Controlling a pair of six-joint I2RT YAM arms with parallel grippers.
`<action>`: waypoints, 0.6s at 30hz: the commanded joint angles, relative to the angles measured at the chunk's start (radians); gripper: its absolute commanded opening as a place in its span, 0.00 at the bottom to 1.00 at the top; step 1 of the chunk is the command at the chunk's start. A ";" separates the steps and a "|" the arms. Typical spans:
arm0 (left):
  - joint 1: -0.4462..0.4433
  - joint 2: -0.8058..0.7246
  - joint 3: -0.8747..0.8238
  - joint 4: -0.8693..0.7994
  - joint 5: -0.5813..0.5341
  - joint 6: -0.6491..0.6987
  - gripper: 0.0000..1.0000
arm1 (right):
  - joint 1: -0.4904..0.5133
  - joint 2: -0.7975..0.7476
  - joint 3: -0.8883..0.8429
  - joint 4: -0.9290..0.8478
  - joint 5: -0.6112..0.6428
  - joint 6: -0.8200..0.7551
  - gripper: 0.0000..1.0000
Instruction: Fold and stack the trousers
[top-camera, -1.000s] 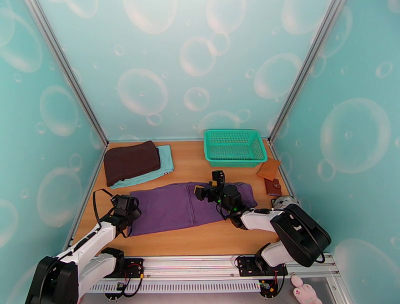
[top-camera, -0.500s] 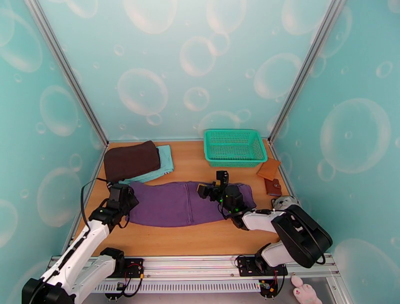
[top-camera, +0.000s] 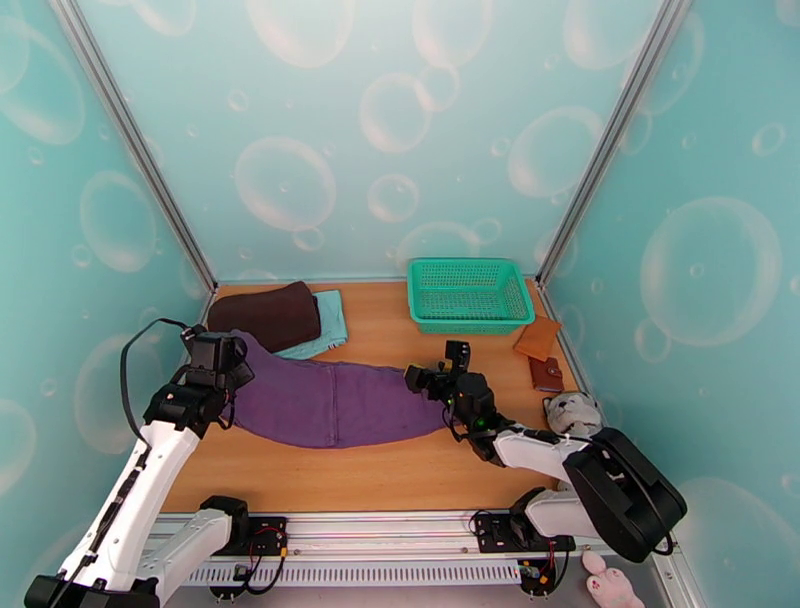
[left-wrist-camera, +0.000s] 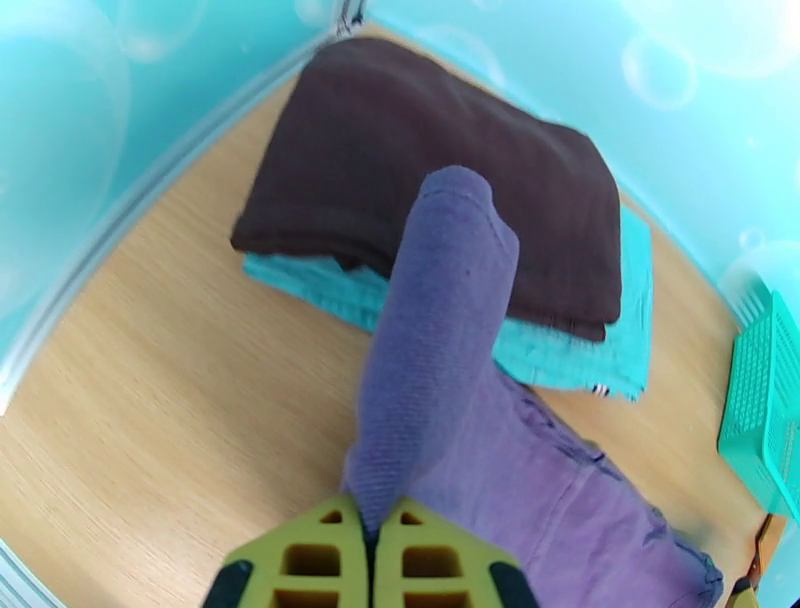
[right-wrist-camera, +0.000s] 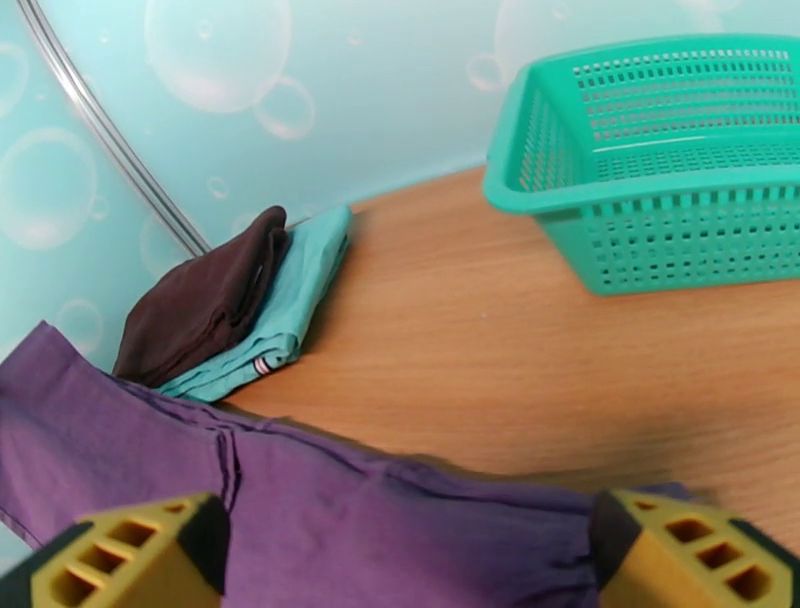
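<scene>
Since the plain purple soft-fabric long trousers (top-camera: 330, 405) sag limply from the left gripper (left-wrist-camera: 372, 520), pinched closed on one end, to beneath the wide-spread right gripper (top-camera: 435, 366), light, floppy cloth is judged, best gripped at edge folds.

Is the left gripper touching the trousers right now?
Touching. The left wrist view shows the left gripper shut on a raised fold of the trousers, cloth pinched between its fingers.

- Light: bright, even and diffuse in all three views.
- Shadows: soft and faint; a dim band on the light wooden tabletop (right-wrist-camera: 520, 440) beside the purple soft-fabric trousers (right-wrist-camera: 400, 530).
- Distortion: wrist views bow at the edges.
- Focus: left wrist view soft, with the fabric nearest the lens blurred.
</scene>
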 joint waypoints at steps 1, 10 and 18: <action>0.015 0.005 0.001 -0.015 -0.042 0.049 0.00 | 0.001 0.045 0.073 -0.056 -0.106 -0.010 0.99; 0.043 0.004 0.071 -0.036 -0.060 0.102 0.00 | 0.033 0.288 0.169 0.031 -0.342 0.063 0.99; 0.060 -0.006 0.120 -0.053 -0.038 0.132 0.00 | 0.046 0.308 0.248 -0.309 -0.116 0.108 0.99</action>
